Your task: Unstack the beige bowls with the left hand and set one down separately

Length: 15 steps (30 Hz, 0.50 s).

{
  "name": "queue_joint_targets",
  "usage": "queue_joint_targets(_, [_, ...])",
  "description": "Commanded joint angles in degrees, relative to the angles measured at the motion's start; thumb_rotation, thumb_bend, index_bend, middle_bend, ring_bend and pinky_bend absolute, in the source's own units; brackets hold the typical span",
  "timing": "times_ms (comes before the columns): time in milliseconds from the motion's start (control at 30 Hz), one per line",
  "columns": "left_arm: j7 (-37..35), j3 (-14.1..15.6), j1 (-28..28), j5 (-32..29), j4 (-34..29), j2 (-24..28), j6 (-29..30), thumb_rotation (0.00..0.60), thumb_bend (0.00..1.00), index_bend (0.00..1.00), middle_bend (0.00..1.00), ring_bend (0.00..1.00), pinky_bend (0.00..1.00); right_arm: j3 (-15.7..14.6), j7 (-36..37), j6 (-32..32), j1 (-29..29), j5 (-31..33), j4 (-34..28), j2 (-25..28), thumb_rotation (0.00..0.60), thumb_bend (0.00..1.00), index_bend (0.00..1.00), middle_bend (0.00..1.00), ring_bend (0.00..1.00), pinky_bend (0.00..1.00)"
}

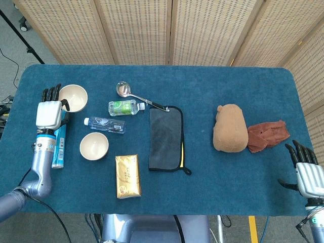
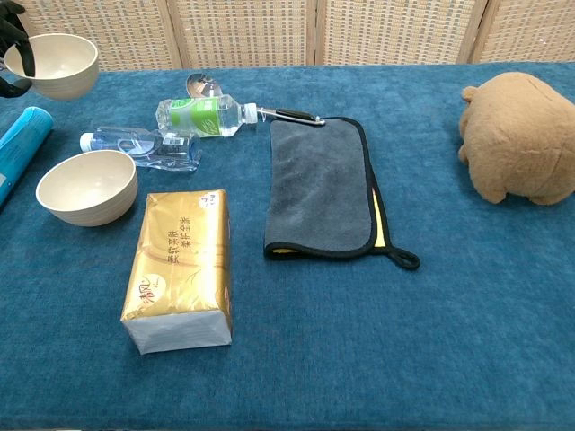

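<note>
My left hand (image 1: 49, 114) holds one beige bowl (image 1: 74, 97) by its rim at the far left of the blue table (image 1: 228, 91), with the index finger inside the bowl. In the chest view that bowl (image 2: 56, 65) hangs above the cloth at the top left, with dark fingers (image 2: 13, 38) on its left edge. The other beige bowl (image 1: 94, 146) stands alone, upright and empty on the table, nearer to me, and shows in the chest view as well (image 2: 87, 186). My right hand (image 1: 307, 173) hovers off the table's near right corner, fingers spread, holding nothing.
Between the bowls lies a clear bottle (image 1: 105, 124), with a green-labelled bottle (image 1: 124, 107) and a ladle (image 1: 126, 91) behind it. A blue packet (image 1: 59, 146) lies under my left forearm. A gold tissue pack (image 1: 127, 175), grey cloth (image 1: 165, 138), plush toy (image 1: 229, 128) and rust cloth (image 1: 267, 134) lie further right.
</note>
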Motion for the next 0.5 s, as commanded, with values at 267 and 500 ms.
queue_joint_targets(267, [-4.2,-0.2,-4.0,0.7,9.5,-4.9,-4.6,0.6,0.42,0.77,0.01,0.0,0.0,0.1,0.1,-0.6,0.3,0.6,0.5,-0.2,0.6,0.1,0.08,0.0,0.0,0.05])
queue_joint_targets(500, [-6.2,-0.3,-5.6,-0.1,15.5,-7.5,-8.2,0.6,0.42,0.77,0.01,0.0,0.0,0.2,0.2,-0.9,0.3,0.9,0.6,-0.2,0.6,0.1,0.08,0.0,0.0,0.05])
